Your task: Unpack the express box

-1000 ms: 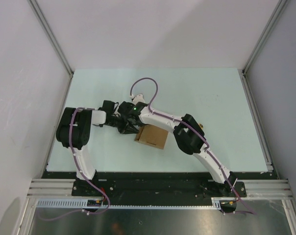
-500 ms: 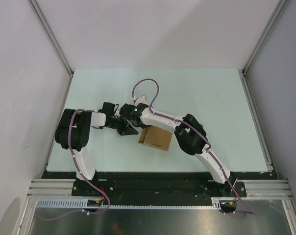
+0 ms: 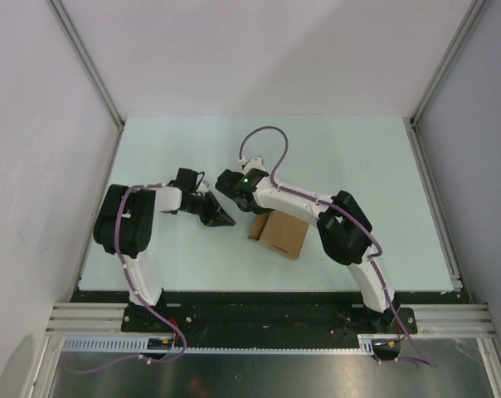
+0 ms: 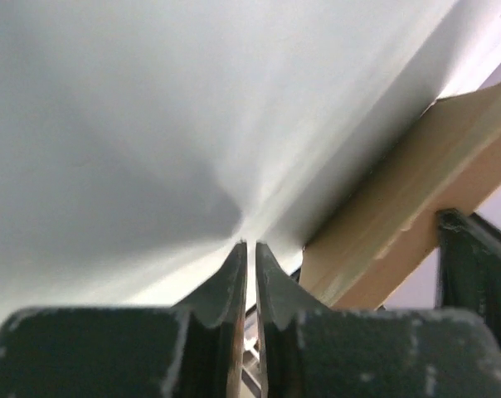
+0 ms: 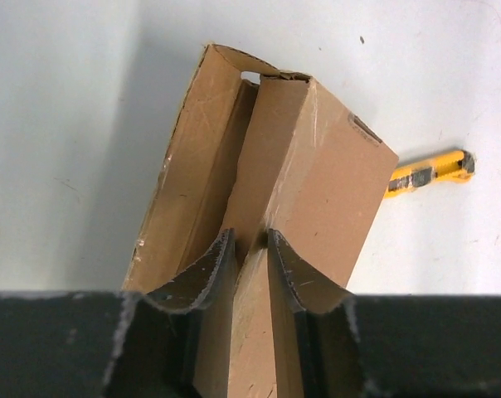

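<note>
Broadly, the pale tabletop [image 3: 367, 166] carries everything, and the express box [image 3: 282, 236] sits near its middle, toward the near edge, apparently tipped up on one side. The right gripper [image 5: 250, 249] is drawn narrow, pinching a cardboard panel at the box's opened end. The left gripper [image 4: 250, 253] hangs just to the box's left with its fingers almost together and nothing between them. A yellow utility knife [image 5: 426, 174] lies apart, beyond the box.

To do this step well, I would hold the pinch firm and draw the panel steadily about its fold. The left gripper should brace the body, since so light a box will likely lift.
</note>
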`<move>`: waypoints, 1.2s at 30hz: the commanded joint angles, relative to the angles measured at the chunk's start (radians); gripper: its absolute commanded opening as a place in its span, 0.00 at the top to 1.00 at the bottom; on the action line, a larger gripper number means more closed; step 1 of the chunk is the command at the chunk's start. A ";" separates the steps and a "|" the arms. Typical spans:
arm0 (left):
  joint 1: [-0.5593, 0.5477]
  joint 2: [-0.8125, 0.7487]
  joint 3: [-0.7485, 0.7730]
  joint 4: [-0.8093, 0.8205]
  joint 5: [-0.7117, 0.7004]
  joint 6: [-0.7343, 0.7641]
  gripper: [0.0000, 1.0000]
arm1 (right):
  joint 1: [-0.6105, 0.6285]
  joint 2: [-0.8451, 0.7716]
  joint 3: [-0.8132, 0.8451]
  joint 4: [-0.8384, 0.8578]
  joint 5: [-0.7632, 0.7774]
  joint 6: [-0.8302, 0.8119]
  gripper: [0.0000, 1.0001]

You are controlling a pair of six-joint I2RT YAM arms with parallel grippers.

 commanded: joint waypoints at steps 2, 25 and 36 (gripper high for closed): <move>-0.054 -0.084 0.146 -0.018 0.084 0.096 0.80 | -0.002 -0.080 -0.068 0.028 -0.011 0.035 0.78; -0.250 0.060 0.278 0.016 0.236 0.246 0.48 | -0.023 -0.281 -0.272 0.191 -0.087 0.005 0.96; -0.270 0.104 0.280 0.019 0.178 0.219 0.97 | -0.034 -0.341 -0.309 0.193 -0.100 0.006 0.91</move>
